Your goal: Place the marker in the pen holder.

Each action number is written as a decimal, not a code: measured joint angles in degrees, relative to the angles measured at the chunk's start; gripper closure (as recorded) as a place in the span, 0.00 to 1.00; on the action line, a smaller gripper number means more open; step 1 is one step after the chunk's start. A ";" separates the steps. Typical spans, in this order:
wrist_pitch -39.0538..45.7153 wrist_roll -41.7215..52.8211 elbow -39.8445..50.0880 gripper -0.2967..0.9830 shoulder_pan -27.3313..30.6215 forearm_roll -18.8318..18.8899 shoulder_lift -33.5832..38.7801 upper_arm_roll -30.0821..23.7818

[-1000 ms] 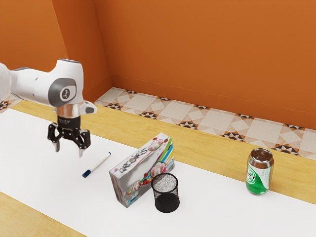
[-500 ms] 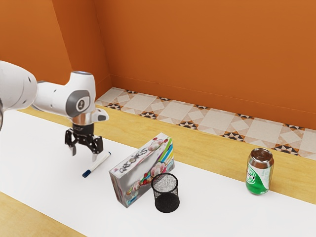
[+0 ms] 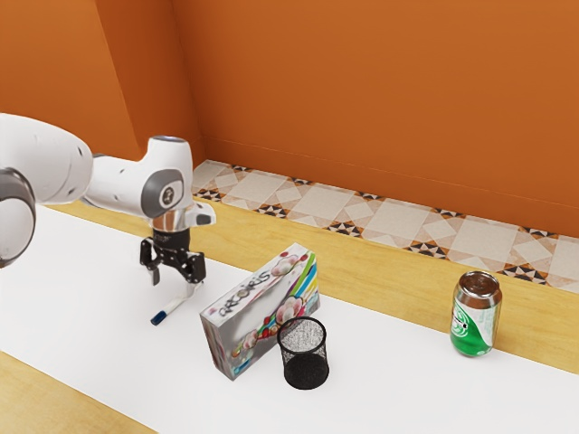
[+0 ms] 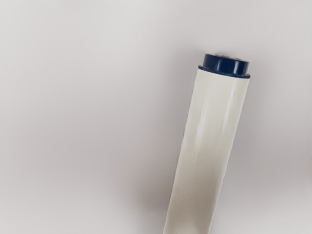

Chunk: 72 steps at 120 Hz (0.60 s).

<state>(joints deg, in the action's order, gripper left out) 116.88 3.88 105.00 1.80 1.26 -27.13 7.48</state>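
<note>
In the exterior view my gripper (image 3: 173,284) points down with its fingers spread, low over the white marker (image 3: 174,307), which lies on the table's white strip. One finger overlaps the marker's far part; contact cannot be told. The marker's blue cap faces the exterior view's lower left. Seen from the wrist, the marker (image 4: 207,146) is large and close, its blue end plug showing. The black mesh pen holder (image 3: 305,360) stands upright beside the box, toward the exterior view's right.
A colourful box (image 3: 262,312) stands on edge between the marker and the pen holder, close to my gripper. Farther to the exterior view's right is a green and white can (image 3: 475,316). The white strip (image 3: 99,334) runs along the wooden table (image 3: 371,264).
My gripper has moved toward the exterior view's right and come down to the marker, its fingers staying apart. The marker, box, pen holder and can are where they were.
</note>
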 joint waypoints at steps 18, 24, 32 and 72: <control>-0.22 1.36 -2.77 0.23 0.04 -1.36 -2.49 -0.18; -0.27 1.83 -2.98 0.23 0.04 -1.89 -2.91 -0.19; -0.29 2.40 -3.07 0.23 0.04 -2.47 -3.14 -0.19; -0.41 4.42 -3.11 0.57 0.04 -3.02 -2.98 -0.10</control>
<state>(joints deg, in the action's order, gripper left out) 116.47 8.30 101.89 1.84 -1.76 -30.10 7.38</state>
